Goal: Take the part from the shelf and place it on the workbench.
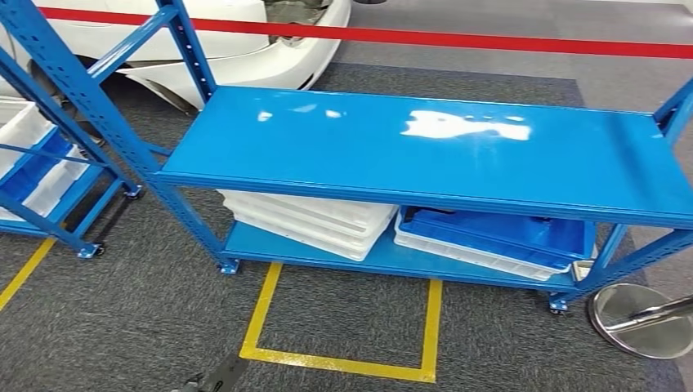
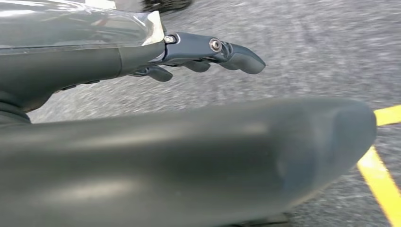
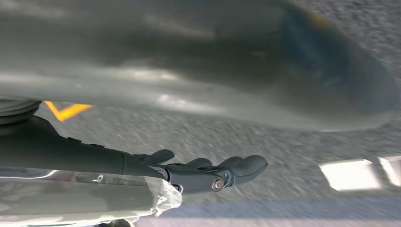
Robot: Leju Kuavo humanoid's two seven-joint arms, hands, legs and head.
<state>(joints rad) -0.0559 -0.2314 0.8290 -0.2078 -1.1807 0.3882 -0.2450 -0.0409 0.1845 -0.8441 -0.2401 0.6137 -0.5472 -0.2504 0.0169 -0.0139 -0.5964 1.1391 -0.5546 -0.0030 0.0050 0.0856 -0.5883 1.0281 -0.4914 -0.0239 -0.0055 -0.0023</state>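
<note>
A blue steel shelf rack [image 1: 425, 151] stands on grey carpet [image 1: 147, 327], its glossy top board bare and catching glare. On the lower board lie stacked white trays [image 1: 315, 220] and, beside them, a blue tray [image 1: 507, 237] nested in a white one. No part can be made out. Yellow floor tape [image 1: 343, 359] marks a box in front, a red barrier strip [image 1: 458, 37] crosses behind, and a white car [image 1: 245, 49] sits beyond.

The left hand [image 2: 208, 54] hangs over the carpet, fingers apart and lightly bent, gripping nothing. The right hand [image 3: 208, 172] hangs likewise, holding nothing.

Red tape [image 1: 458, 37], white car [image 1: 245, 49], yellow floor square [image 1: 343, 359].
</note>
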